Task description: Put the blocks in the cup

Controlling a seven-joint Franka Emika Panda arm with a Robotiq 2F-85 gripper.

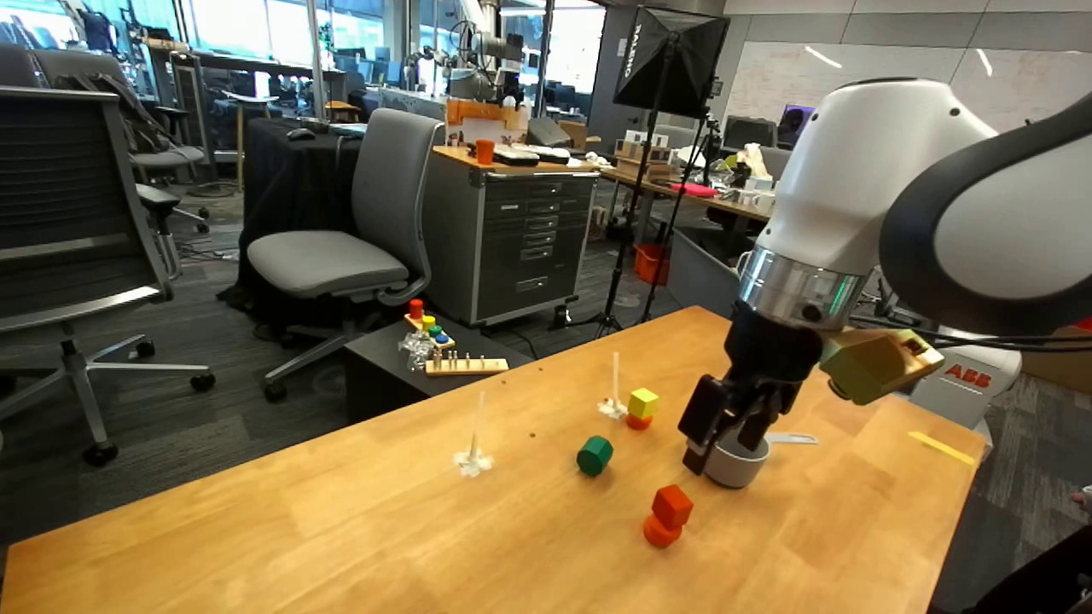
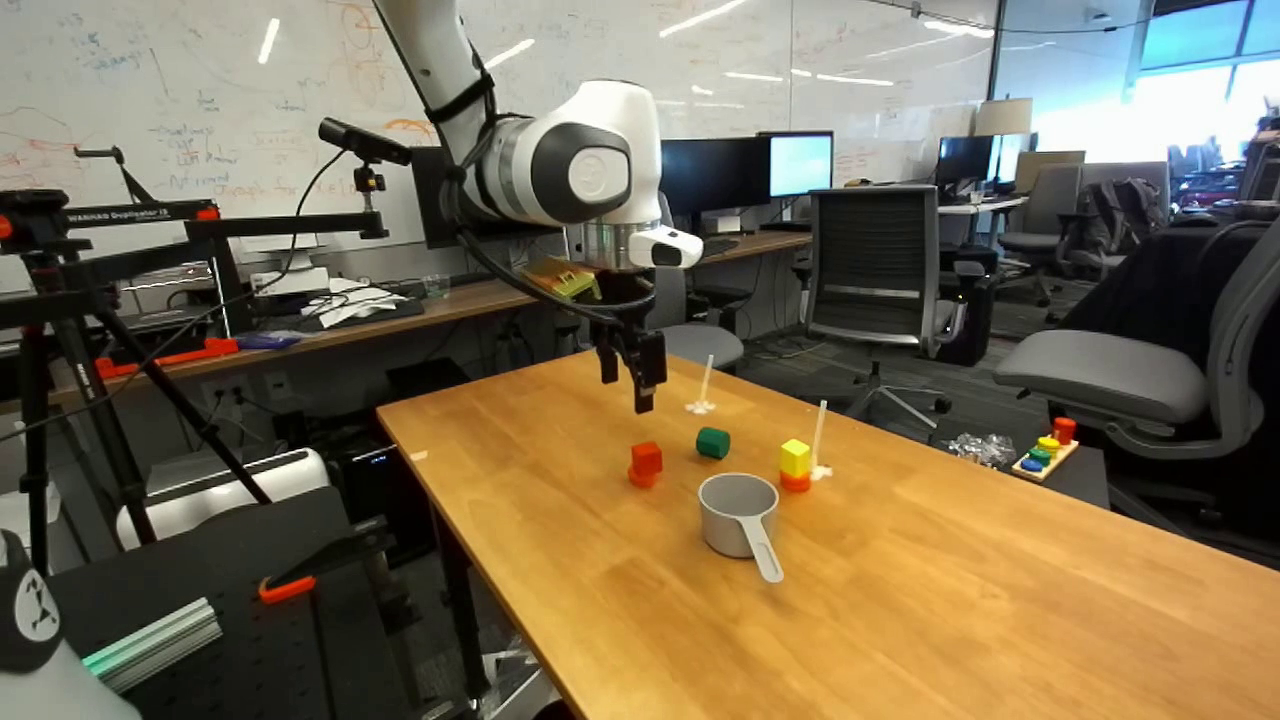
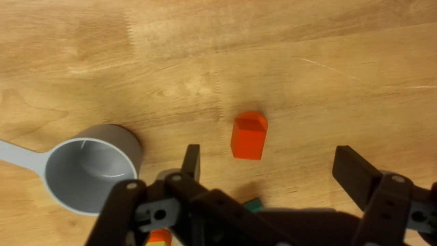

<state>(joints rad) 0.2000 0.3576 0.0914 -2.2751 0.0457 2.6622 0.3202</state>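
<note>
Much bare table [image 2: 960, 610] near right in an exterior view | grey cup [image 2: 728, 530] well in from left edge, interior bare | gripper [image 3: 267, 152] raised, spread wide

You have, in an exterior view: one drawer cabinet [image 1: 533, 247]; grey chair [image 1: 333, 260], left of it; black softbox [image 1: 644, 72], right of it; bright windows [image 1: 576, 51], behind it; grey carpet [image 1: 209, 294], around it.

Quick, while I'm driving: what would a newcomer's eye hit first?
Probably the white robot arm over the wooden table, its black gripper open. Next, the red cube atop a round orange piece, framed between the gripper's fingers in the wrist view. Then the round grey cup with its flat handle, at that view's left.
</note>
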